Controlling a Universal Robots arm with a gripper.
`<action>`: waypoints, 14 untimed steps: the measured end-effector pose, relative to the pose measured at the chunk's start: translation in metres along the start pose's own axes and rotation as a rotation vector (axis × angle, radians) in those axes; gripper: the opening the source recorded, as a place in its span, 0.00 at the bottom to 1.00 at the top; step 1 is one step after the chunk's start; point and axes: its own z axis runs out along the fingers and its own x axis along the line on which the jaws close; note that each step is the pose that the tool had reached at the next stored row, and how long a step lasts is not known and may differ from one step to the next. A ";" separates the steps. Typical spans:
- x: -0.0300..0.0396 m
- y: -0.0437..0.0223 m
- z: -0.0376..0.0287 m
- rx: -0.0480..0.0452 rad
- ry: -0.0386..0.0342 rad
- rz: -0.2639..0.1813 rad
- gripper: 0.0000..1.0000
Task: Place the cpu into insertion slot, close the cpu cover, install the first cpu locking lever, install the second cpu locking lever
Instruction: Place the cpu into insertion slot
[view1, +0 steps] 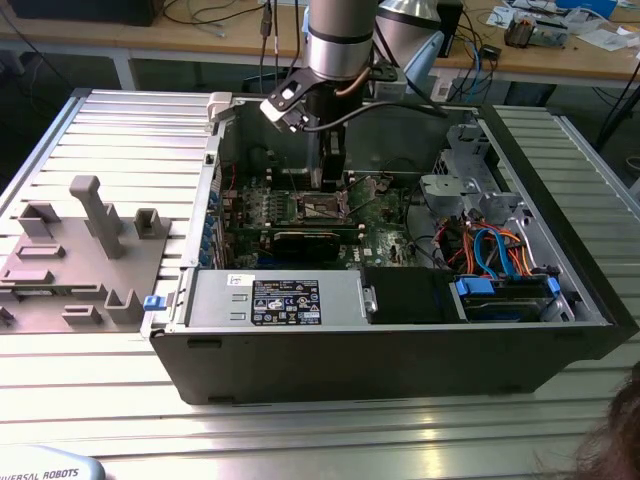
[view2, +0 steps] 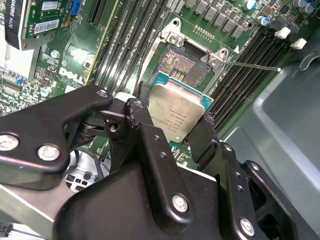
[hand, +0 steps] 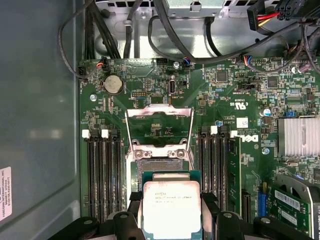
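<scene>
Silver-topped cpu (hand: 171, 205) sits clamped flat in the gripper (view2: 173, 116), pinched by two edges — the insertion slot (hand: 159, 166) lies bare just ahead of it, cpu cover (hand: 159, 112) raised beyond.

Slatted table (view1: 120, 400), computer case (view1: 400, 350), grey fixture (view1: 75, 260)

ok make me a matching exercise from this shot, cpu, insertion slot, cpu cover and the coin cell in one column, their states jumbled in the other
Things:
1. cpu
2. insertion slot
3. cpu cover
4. coin cell battery

States:
a. flipped open, off what it closes over
b. clamped in the hand
c. uncovered, nothing seated in it
d. round, silver disc

Pairs: 1-b, 2-c, 3-a, 4-d
</scene>
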 end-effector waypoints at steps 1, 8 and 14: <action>0.0000 0.0000 0.0003 0.0001 0.0001 0.000 0.55; 0.0000 0.0000 0.0023 0.0000 0.0001 0.000 0.55; 0.0001 -0.0001 0.0038 0.0001 0.0001 0.000 0.55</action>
